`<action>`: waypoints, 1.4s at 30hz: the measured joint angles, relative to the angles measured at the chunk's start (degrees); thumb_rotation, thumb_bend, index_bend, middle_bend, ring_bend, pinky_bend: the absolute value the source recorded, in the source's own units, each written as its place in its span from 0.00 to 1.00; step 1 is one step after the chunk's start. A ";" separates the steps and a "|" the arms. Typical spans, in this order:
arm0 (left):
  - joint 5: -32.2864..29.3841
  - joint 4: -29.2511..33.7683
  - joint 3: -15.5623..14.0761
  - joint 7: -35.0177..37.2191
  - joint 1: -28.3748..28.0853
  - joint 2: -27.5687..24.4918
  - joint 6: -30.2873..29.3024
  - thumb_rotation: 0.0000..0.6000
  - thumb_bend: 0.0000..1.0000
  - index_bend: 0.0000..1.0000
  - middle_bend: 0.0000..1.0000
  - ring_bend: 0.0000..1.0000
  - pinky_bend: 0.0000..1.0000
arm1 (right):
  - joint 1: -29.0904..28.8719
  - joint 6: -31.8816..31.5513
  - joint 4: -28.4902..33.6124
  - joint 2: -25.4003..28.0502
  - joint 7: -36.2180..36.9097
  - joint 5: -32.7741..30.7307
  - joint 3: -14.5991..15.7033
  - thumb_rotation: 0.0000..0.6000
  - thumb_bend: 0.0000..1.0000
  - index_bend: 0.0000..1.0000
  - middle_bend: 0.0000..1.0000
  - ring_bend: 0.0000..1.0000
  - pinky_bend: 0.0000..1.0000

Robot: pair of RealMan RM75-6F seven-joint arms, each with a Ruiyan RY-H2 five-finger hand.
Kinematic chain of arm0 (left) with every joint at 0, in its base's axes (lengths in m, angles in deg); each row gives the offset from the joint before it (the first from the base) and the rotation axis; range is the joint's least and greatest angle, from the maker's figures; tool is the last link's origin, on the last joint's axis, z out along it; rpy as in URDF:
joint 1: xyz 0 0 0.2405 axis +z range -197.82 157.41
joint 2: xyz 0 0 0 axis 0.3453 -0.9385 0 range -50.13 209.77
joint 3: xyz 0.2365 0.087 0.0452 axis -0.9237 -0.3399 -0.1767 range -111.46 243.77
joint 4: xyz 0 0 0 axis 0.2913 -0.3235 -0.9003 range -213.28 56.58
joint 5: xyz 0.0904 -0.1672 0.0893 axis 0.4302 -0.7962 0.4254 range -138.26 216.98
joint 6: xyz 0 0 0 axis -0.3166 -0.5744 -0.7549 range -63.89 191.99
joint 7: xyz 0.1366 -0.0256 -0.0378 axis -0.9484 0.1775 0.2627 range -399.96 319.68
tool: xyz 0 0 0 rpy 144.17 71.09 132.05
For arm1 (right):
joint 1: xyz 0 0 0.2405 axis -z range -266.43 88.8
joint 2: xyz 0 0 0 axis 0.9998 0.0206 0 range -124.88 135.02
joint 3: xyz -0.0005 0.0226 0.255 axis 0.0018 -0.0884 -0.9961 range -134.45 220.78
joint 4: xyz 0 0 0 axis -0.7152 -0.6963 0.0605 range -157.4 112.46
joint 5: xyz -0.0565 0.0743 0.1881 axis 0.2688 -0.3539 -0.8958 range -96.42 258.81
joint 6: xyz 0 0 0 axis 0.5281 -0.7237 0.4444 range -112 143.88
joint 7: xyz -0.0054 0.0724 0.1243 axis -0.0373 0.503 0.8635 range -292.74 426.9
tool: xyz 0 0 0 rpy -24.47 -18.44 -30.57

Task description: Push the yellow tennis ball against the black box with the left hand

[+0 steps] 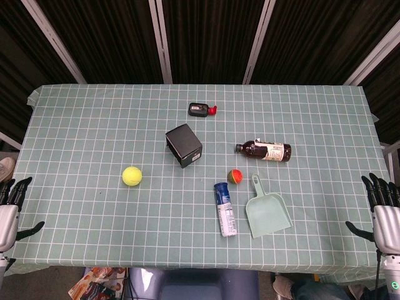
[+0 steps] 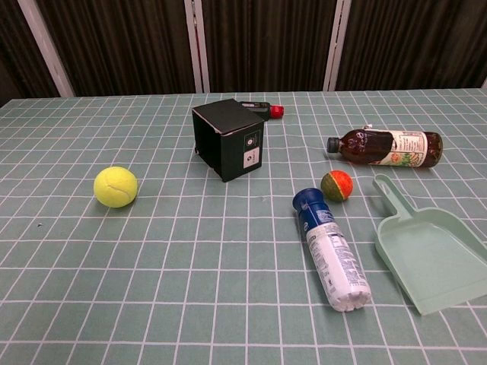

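- Right now the yellow tennis ball (image 1: 132, 176) sits free on the checked tablecloth (image 1: 75, 125), w/ the black box (image 1: 184, 145) nearby, up and to its right in head view; clear gap between them, nothing in the way.
- Left hand (image 1: 11, 209) is raised at the near-left table edge, fingers apart and extended, holding nothing, well apart from the ball. Right hand (image 1: 384, 209) is at the near-right edge, also spread and empty. Neither shows in chest view.
- Handling, my guess: ball is light, felt-covered, slightly springy, rolls at a touch. No grip needed; contact its near-left side, opposite the box, w/ flat fingers and push gently on the line to the box.
- Risk: off-centre contact prob. sends it rolling past the box corner; the box looks light too and may slide or turn if hit hard.
- Writing: box has a small white label (image 2: 252, 156), text too small to read. Brown bottle (image 2: 384, 147) and white spray can (image 2: 332, 256) carry labels, illegible as well.
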 measured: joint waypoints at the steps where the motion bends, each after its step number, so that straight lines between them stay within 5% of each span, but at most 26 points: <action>1: 0.19 -0.10 0.04 -0.02 0.05 0.07 -0.18 1.00 0.01 0.00 0.09 0.03 0.00 | 0.15 -0.25 0.25 0.00 -0.17 -0.10 0.00 1.00 0.13 0.00 0.00 0.00 0.00; 7: 3.16 -1.51 -0.05 0.18 0.23 1.05 -1.47 1.00 0.02 0.04 0.13 0.06 0.03 | 0.98 -1.78 1.21 0.10 -0.65 0.18 0.18 1.00 0.13 0.00 0.00 0.00 0.00; 11: 6.75 -3.43 -0.83 0.89 -0.55 1.41 -0.77 1.00 0.08 0.34 0.42 0.32 0.46 | 1.59 -3.06 1.69 0.17 -0.82 1.01 0.44 1.00 0.13 0.00 0.00 0.00 0.00; 13: 8.28 -5.79 -1.09 1.30 -1.32 2.21 -0.04 1.00 0.21 0.45 0.55 0.42 0.53 | 1.98 -3.61 1.95 0.17 -1.24 1.07 0.54 1.00 0.13 0.00 0.00 0.00 0.00; 16: 9.53 -9.90 -1.16 3.12 -2.85 3.76 1.60 1.00 0.36 0.56 0.66 0.51 0.56 | 2.51 -4.29 2.35 0.41 -1.59 1.20 0.72 1.00 0.13 0.00 0.00 0.00 0.00; 24: 10.19 -21.49 0.65 11.75 -8.54 6.76 7.79 1.00 0.44 0.62 0.70 0.53 0.59 | 3.42 -5.73 2.61 0.74 -0.85 1.47 0.64 1.00 0.13 0.00 0.00 0.00 0.00; 34: 6.88 -25.96 1.46 10.52 -17.04 8.23 24.69 1.00 0.44 0.61 0.69 0.53 0.59 | 3.50 -5.38 2.62 0.98 -0.40 0.08 -0.02 1.00 0.13 0.00 0.00 0.00 0.00; 42: 4.86 -30.69 1.96 4.40 -22.72 13.46 32.14 1.00 0.44 0.61 0.68 0.53 0.59 | 4.19 -5.42 3.62 2.01 0.36 -2.34 -0.69 1.00 0.13 0.00 0.00 0.00 0.00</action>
